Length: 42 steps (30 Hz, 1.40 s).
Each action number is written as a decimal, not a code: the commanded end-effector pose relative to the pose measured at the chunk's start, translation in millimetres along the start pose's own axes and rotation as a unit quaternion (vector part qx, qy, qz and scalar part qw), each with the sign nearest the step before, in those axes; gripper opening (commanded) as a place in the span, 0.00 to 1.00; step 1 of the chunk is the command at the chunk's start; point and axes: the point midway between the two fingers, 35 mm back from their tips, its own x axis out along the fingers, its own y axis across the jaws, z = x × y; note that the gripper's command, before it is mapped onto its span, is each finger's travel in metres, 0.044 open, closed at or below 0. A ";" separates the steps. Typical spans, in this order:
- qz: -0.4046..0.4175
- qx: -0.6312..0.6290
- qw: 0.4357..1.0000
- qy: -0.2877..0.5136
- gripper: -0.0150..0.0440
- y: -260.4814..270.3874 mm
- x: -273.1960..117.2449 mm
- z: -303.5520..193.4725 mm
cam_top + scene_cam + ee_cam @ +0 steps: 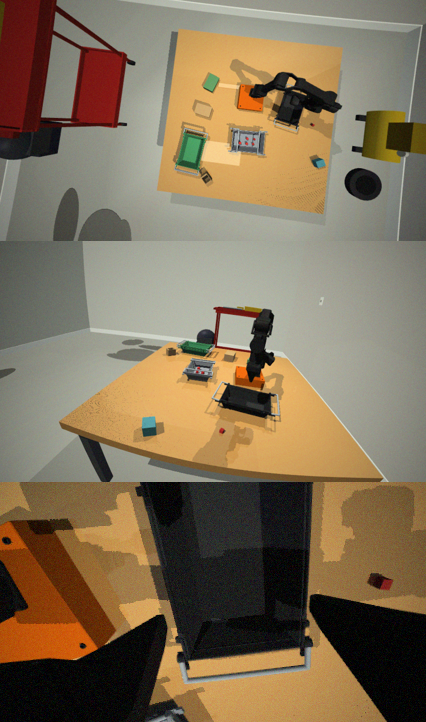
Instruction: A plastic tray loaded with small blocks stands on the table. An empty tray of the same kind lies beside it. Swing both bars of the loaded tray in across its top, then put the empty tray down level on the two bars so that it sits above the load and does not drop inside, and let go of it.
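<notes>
The loaded grey tray (pixel 250 133) (pixel 199 376) stands on the table and holds several small red blocks. One wire bar (pixel 237 140) lies across its top near the left end in the top view; the other bar lies across near the right end. An empty black tray (pixel 288 114) (pixel 244 408) (pixel 230 557) stands level on the table, its bars out over its ends; one bar (pixel 250 675) shows in the wrist view. My gripper (pixel 250 380) (pixel 236 611) is open and empty above the black tray, its fingers to either side of the tray's width in the wrist view.
An orange box (pixel 246 103) (pixel 242 380) (pixel 37 639) stands beside the black tray. A loose red block (pixel 312 124) (pixel 221 430) (pixel 385 583) lies on its other side. An empty green tray (pixel 191 149), a tan block (pixel 203 108), a green block (pixel 211 82) and a teal block (pixel 318 162) stand farther off.
</notes>
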 end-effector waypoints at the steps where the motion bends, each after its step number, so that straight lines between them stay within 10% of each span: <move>1: -0.005 -0.003 1.000 0.001 1.00 25.1 23.0 -0.5; 42: 0.000 -0.003 1.000 0.001 1.00 69.2 154.1 -0.6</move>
